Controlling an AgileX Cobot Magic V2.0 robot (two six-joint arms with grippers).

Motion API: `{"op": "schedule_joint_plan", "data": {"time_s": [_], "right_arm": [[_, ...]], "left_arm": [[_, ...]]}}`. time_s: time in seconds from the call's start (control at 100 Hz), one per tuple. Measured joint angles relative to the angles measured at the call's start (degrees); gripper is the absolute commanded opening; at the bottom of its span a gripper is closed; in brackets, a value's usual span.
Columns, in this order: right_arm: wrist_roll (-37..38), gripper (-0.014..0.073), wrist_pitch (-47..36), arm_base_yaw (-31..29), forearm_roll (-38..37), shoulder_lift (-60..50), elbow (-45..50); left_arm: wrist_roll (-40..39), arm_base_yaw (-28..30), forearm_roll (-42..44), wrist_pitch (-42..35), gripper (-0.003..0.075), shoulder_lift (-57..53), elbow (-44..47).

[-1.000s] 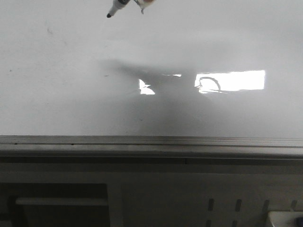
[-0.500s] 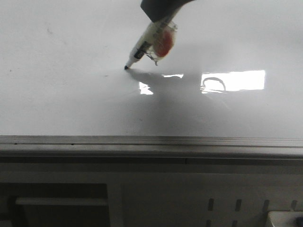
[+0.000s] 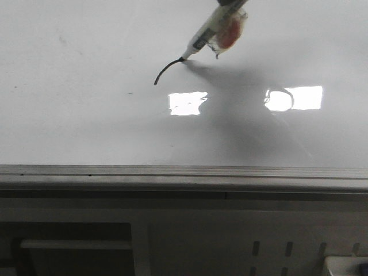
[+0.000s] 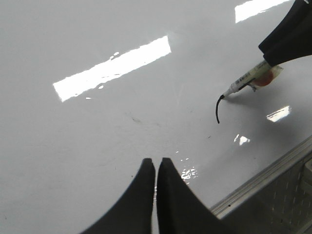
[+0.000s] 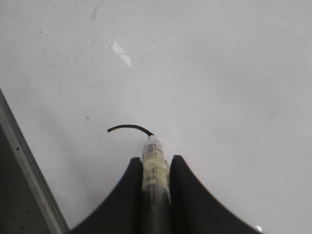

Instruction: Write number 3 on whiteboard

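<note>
Front view: marker (image 3: 210, 33) tip touches whiteboard (image 3: 86, 126) at the end of a short curved black stroke (image 3: 167, 69), the number 3 only begun | Left wrist view: left gripper (image 4: 155, 168) closed on nothing, above the board, well apart from the stroke (image 4: 218, 108) | Right wrist view: right gripper (image 5: 155, 168) clamps the marker (image 5: 154, 170) between both fingers, tip on the stroke (image 5: 129, 127).
</note>
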Motion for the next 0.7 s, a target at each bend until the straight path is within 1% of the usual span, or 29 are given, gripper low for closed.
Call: {"op": "schedule_joint_plan", "data": {"time_s": [0.08,0.23,0.47,0.61,0.7], "right_arm": [[0.49,-0.0054,0.96,-0.4,0.0,-0.97,0.18],[1.11,-0.0054,0.15,-0.36,1.57,-1.58,2.35],[1.27,-0.0054,-0.96,4.0,3.12,0.24,4.63],[1.27,-0.0054,-1.21,3.92,3.52,0.26,4.73],[1.36,-0.0054,-0.68,2.57,4.71,0.16,4.73]], "left_arm": [[0.0,0.0,0.0,0.0,-0.002,0.0,0.0],[0.0,0.0,0.0,0.0,-0.002,0.0,0.0],[-0.1,0.0,0.0,0.0,-0.002,0.0,0.0],[-0.1,0.0,-0.05,0.0,-0.002,0.0,0.0],[-0.1,0.0,-0.05,0.0,-0.002,0.0,0.0]]}}
